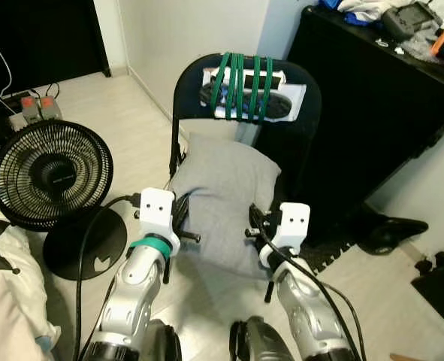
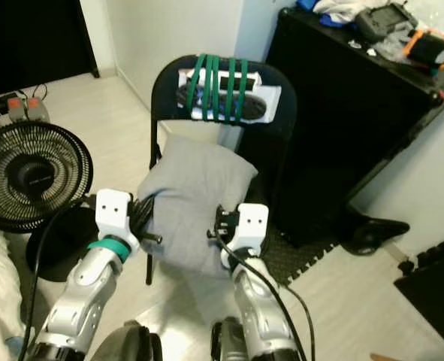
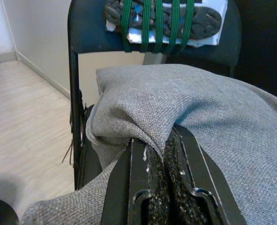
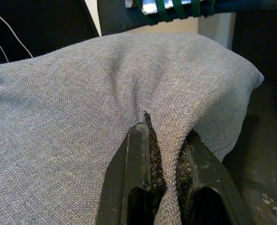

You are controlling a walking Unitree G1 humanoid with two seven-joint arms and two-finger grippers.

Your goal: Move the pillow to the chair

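A grey fabric pillow (image 1: 225, 195) is held over the seat of a black folding chair (image 1: 293, 131), its far end leaning toward the chair back. Green straps bind a dark and white bundle (image 1: 246, 86) to that back. My left gripper (image 3: 159, 154) is shut on a pinched fold at the pillow's left side. On the pillow's right side, my right gripper (image 4: 168, 150) is shut on another fold of the cloth. Both white wrist blocks (image 1: 158, 210) sit close to the pillow's near edge, one on each side.
A black floor fan (image 1: 50, 177) stands on the floor to the left, my wrist cable running past my left arm. A black cabinet (image 1: 379, 113) with clutter on top stands right of the chair. White bedding (image 1: 7, 293) lies at the lower left.
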